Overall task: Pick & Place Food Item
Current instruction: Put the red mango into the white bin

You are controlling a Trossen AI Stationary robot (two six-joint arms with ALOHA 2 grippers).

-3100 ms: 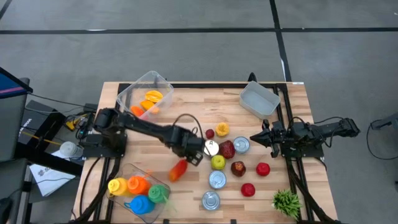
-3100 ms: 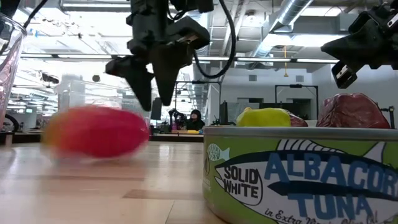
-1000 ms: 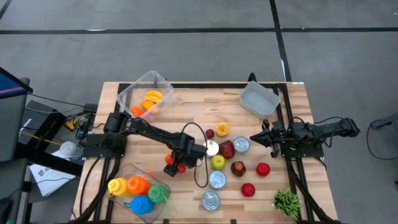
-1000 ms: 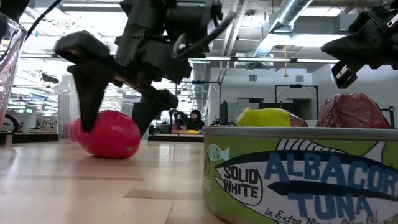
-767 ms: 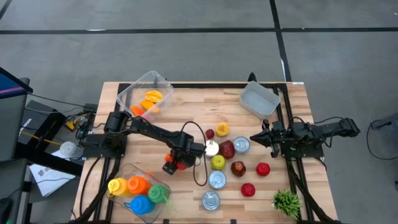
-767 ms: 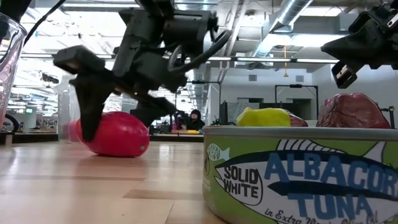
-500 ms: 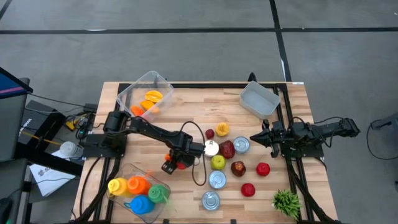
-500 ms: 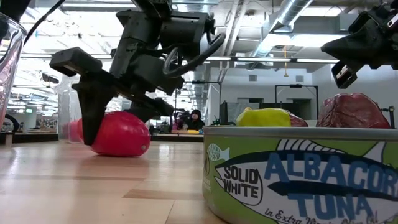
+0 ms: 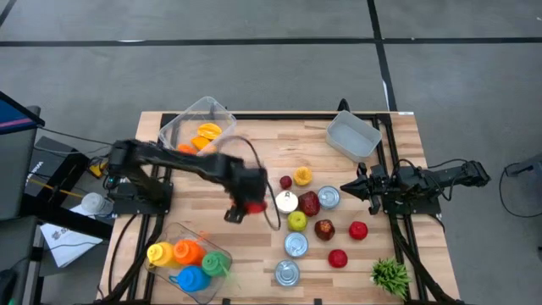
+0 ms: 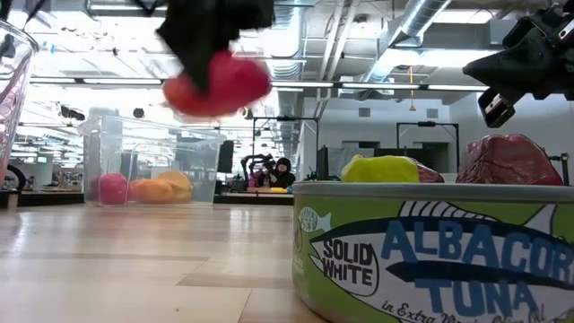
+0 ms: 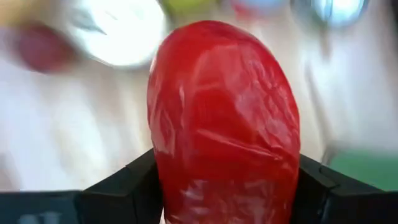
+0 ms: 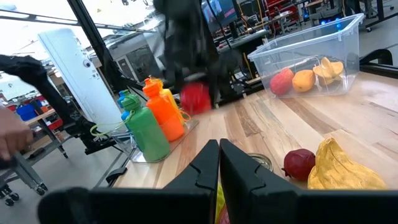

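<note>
A red, oblong food item (image 9: 253,206) hangs above the middle of the wooden table (image 9: 254,144), with my left gripper (image 9: 244,210) holding it. In the low view the red item (image 10: 218,83) is well above the tabletop. In the left wrist view it (image 11: 224,118) fills the picture between the two fingers. A clear bin (image 9: 174,127) at the far left holds orange and yellow food. My right gripper (image 9: 345,188) waits shut at the table's right side, level, with nothing in it. My left gripper pinches the red item between its two fingers, one finger (image 11: 127,183) on each long side (image 11: 163,177). The fingers slant down from above. The item is lifted clear of the table and sticks out past the fingertips.
Cans (image 9: 295,244), apples and other fruit (image 9: 297,221) lie right of the held item. A tuna can (image 10: 430,251) stands near the front edge. Coloured bottles (image 9: 188,258) lie in a tray at the near left. A second clear bin (image 9: 354,135) is at the far right, a green plant (image 9: 390,275) at the near right.
My left gripper, with its open fingers astride the red item on the table, has taken hold of it. It has then risen and gone a little toward the far edge. The item now hangs clear of the table.
</note>
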